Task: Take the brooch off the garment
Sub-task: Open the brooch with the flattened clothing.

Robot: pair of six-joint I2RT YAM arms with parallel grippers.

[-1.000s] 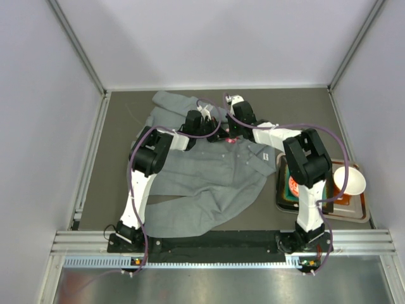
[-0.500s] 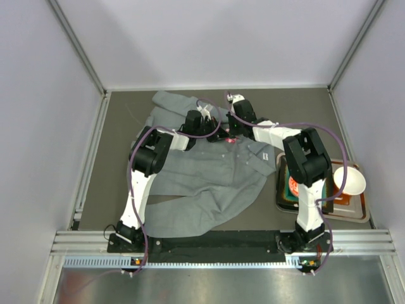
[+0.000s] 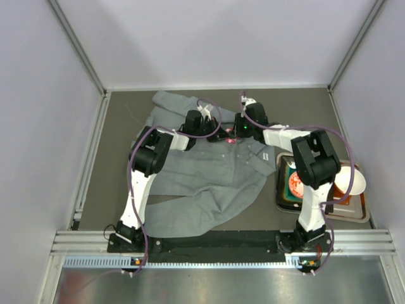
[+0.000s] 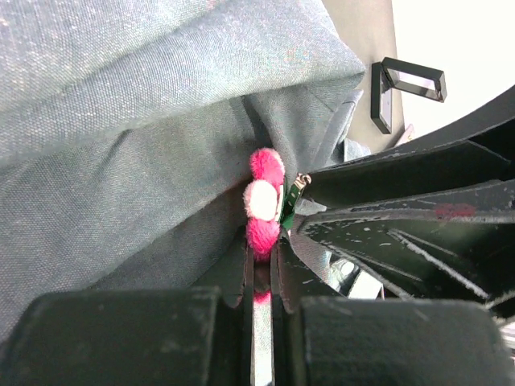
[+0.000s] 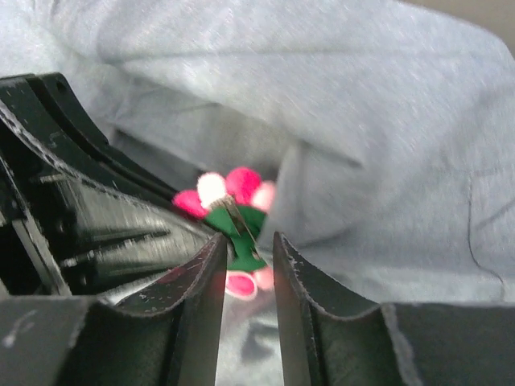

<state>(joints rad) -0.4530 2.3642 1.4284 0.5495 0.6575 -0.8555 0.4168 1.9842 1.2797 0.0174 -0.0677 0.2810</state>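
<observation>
Brooch [image 4: 263,197]: pink petals, pale centre, green backing. It lies against a fold of the garment [image 4: 121,121] near the collar, at the far middle of the table [image 3: 120,126], between the two grippers.

Garment: grey shirt, spread rumpled across the table and not gathered or lifted.

Left gripper [image 4: 261,253]: clenched, fingers almost together. The lowest petal runs down into the narrow slot between them, so it appears to pinch the brooch from below.

Right gripper [image 5: 247,241]: fingers narrowly apart, flanking the green backing and a lower petal. A small metal pin [image 5: 236,215] shows just above the tips. Whether the pads actually press on anything cannot be told.

Tray [image 3: 364,215] with bowl [image 3: 351,180]: right edge of the table, well apart from the work.

Progress: both arms have reached the brooch and the approach is done. The brooch sits tight against the cloth, and no gap between the two is visible in either wrist view. Judged not yet detached. Whether the clasp is open cannot be seen.

Remaining: free the pin from the fabric, draw the brooch clear of the fold, carry it away from the garment.
</observation>
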